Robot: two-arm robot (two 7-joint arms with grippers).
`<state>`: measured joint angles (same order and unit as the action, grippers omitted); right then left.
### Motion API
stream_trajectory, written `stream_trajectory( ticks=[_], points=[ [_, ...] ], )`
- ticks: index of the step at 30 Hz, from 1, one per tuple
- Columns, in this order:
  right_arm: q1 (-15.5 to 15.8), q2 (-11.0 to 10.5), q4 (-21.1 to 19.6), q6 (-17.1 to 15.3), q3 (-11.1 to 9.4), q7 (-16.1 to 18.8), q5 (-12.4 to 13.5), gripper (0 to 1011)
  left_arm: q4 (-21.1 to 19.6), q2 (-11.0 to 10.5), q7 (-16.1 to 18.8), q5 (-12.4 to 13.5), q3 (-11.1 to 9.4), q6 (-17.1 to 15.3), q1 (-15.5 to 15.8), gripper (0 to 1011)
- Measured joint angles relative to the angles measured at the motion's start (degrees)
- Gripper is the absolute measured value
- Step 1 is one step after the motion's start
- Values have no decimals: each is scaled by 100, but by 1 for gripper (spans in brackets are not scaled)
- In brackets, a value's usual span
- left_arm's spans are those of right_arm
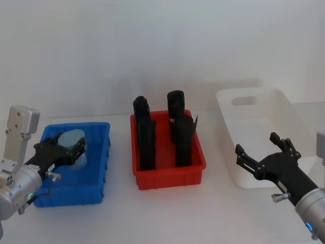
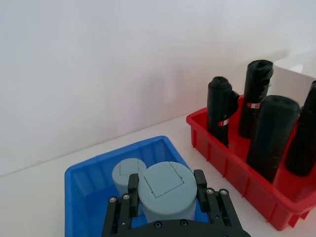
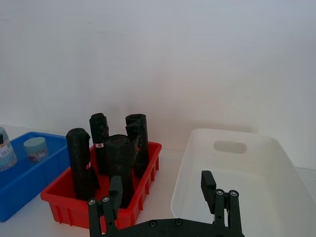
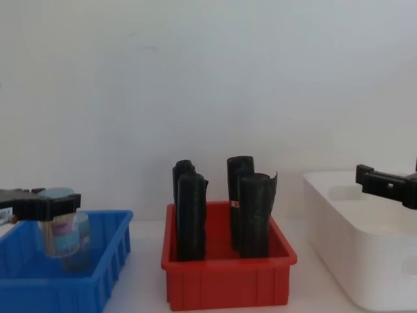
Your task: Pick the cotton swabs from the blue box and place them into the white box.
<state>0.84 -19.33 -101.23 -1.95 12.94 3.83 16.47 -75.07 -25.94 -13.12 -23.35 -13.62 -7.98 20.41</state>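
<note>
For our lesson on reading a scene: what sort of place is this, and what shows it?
Probably a robot sorting test bench: bare white table, a row of bins (blue box, red bin, white box), the left gripper shut on a cotton swab tub, the right gripper open by the white box.

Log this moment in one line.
left gripper: shut on swab tub, in blue box | right gripper: open, near white box | stage: pick

Grey-lidded cotton swabs [image 1: 71, 139], upright in blue box [image 1: 103, 157]
</note>
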Motion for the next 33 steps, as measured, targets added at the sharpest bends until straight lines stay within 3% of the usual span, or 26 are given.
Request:
stream_trajectory(
  ticks=[7, 17, 33],
  points=[
    [-1, 0, 0, 0, 0, 0, 0, 1002, -482, -63, -231, 59, 16, -305, -2, 670],
    [0, 0, 0, 0, 0, 0, 0, 1002, -1092, -100, -848, 130, -8, -799, 115, 670],
    [-1, 0, 0, 0, 0, 0, 0, 1001, -1463, 48, -1976, 227, -196, -1242, 494, 670]
  ],
)
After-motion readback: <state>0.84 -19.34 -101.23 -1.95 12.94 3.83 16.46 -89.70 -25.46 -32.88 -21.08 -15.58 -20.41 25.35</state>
